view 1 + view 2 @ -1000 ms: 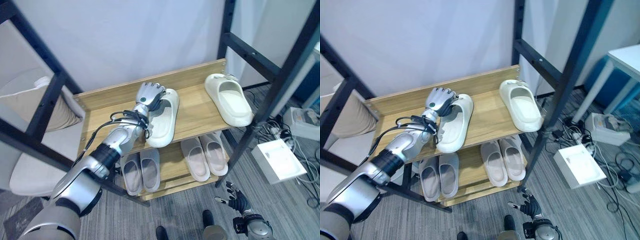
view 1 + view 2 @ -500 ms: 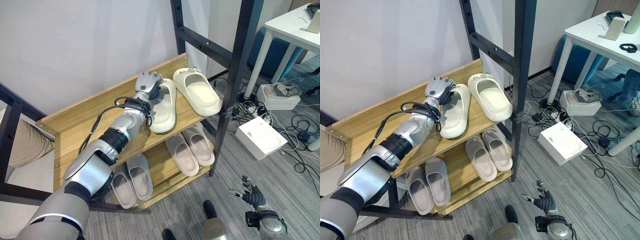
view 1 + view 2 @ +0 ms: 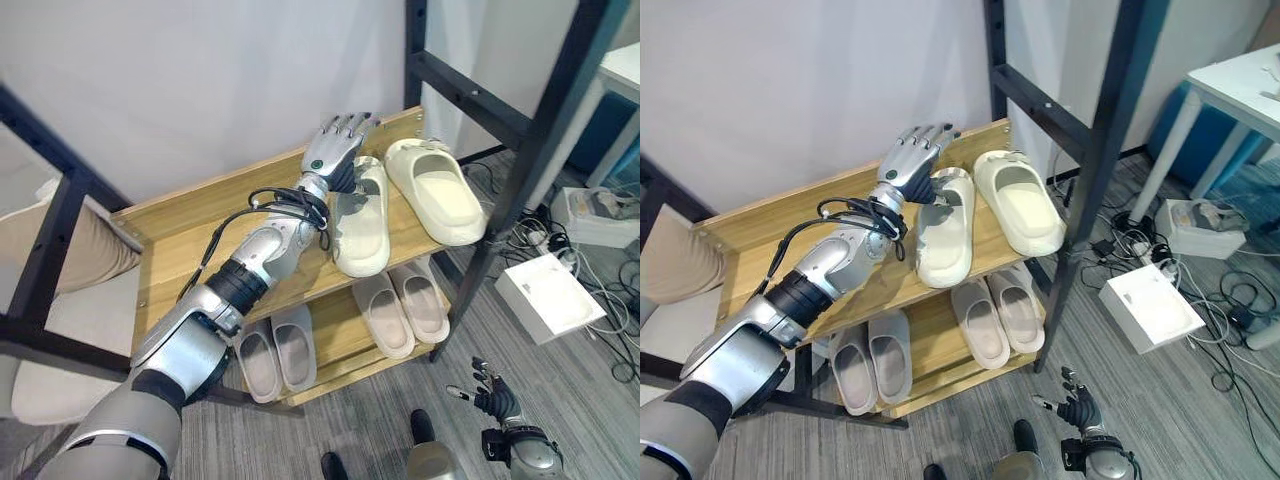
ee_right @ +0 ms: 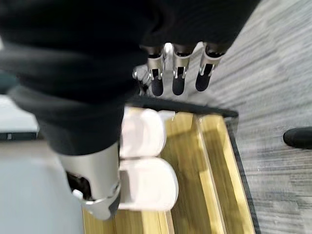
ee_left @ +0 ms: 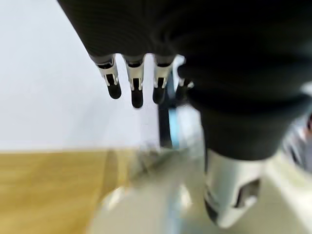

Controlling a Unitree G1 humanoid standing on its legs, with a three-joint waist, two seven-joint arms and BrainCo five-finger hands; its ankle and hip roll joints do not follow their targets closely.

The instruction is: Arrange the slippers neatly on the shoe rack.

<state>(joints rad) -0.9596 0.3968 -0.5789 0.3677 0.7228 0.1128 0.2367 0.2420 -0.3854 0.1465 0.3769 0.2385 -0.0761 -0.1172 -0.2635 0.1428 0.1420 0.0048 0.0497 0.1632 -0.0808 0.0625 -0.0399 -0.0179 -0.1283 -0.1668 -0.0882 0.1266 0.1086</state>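
Slippers [image 3: 362,222] [image 3: 437,191] are lying side by side at the top shelf's [image 3: 190,232] right end. Left hand [image 3: 336,148], fingers spread, is hovering over the left one's far end; squaring the pair looks next. Right hand [image 3: 490,402] is hanging relaxed near the floor.

The shoe rack [image 3: 190,225] has shelves of light wood with a visible grain and a smooth, faintly satin finish, edged by a low wooden lip. Its uprights [image 3: 545,140] are black metal, matt, with small bolt holes. The two cream slippers [image 3: 362,215] on the upper shelf look like moulded foam or soft plastic, smooth and matt. The pale grey-pink slippers [image 3: 402,308] on the lower shelf have the same matt, rubbery look. The left hand [image 3: 335,150] shows silver metal-like fingers with dark tips, and its wrist cover is dark, ribbed and matt. The floor [image 3: 590,400] is grey with a rough, striped weave like carpet. The white box [image 3: 555,310] looks like smooth plastic.
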